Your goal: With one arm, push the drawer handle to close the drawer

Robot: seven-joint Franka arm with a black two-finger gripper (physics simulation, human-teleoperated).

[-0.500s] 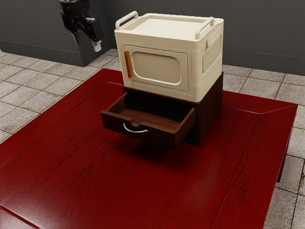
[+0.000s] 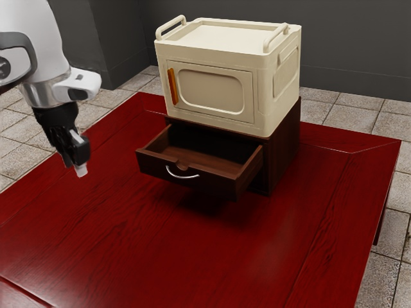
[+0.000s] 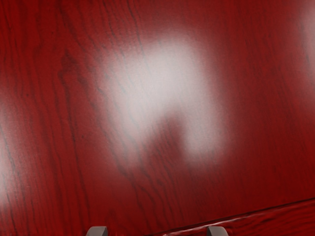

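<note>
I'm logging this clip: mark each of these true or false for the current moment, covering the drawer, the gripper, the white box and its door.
1. The drawer stands open, with a curved metal handle on its front. True.
2. The gripper is pressing on the handle. False: it is apart from it, off toward the exterior view's left.
3. The white box sits on top of the cabinet. True.
4. The box's door is wide open. False: it is shut.
5. The table is pale blue. False: it is red, with a wood grain.
</note>
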